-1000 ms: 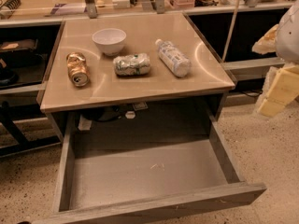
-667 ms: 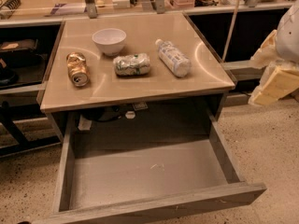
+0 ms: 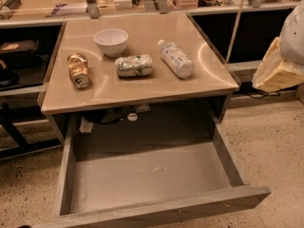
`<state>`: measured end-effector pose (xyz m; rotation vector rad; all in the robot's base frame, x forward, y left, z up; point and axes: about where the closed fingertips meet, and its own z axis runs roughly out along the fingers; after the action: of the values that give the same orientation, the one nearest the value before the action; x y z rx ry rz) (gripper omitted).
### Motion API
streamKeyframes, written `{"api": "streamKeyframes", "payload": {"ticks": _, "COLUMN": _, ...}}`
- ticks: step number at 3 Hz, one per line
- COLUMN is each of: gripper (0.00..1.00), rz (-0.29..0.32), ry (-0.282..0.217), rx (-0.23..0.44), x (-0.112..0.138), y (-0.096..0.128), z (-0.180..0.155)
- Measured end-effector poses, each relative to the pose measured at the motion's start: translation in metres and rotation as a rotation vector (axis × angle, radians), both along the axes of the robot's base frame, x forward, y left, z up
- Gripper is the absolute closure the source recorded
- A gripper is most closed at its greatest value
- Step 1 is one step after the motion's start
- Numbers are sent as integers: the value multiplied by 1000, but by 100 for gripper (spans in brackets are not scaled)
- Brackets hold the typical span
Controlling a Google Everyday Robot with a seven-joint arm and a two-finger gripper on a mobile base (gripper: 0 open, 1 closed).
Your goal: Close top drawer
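Observation:
The top drawer [image 3: 156, 210] is pulled far out from under the tan tabletop [image 3: 142, 87]. It is wide, shallow and grey wood-grain. Its inside floor [image 3: 147, 175] is bare apart from small white items and a black cable at the back, and its flat front runs along the bottom of the view. My gripper [image 3: 278, 70] shows as a cream and white shape at the right edge. It hangs above the floor, right of the table's right corner, and touches neither the drawer nor the table.
On the tabletop stand a white bowl [image 3: 111, 41], a gold can on its side [image 3: 78, 70], a crumpled silver-green can [image 3: 134, 65] and a plastic bottle lying down [image 3: 175, 58]. Dark shelving flanks the table. The floor is speckled [image 3: 270, 146].
The cream gripper at the right edge has stayed in place and nearly closed. The drawer stays open as before.

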<state>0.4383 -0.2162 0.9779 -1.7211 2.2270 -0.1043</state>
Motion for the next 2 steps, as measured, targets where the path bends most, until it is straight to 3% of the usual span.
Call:
{"api": "streamKeyframes", "payload": {"ticks": 1, "gripper": 100, "rz": 0, "ry": -1, "rx": 0, "x": 0, "y": 0, "z": 0}}
{"api": "streamKeyframes", "payload": {"ticks": 2, "gripper": 100, "rz": -5, "ry": -8, "rx": -3, "x": 0, "y": -1, "z": 2}}
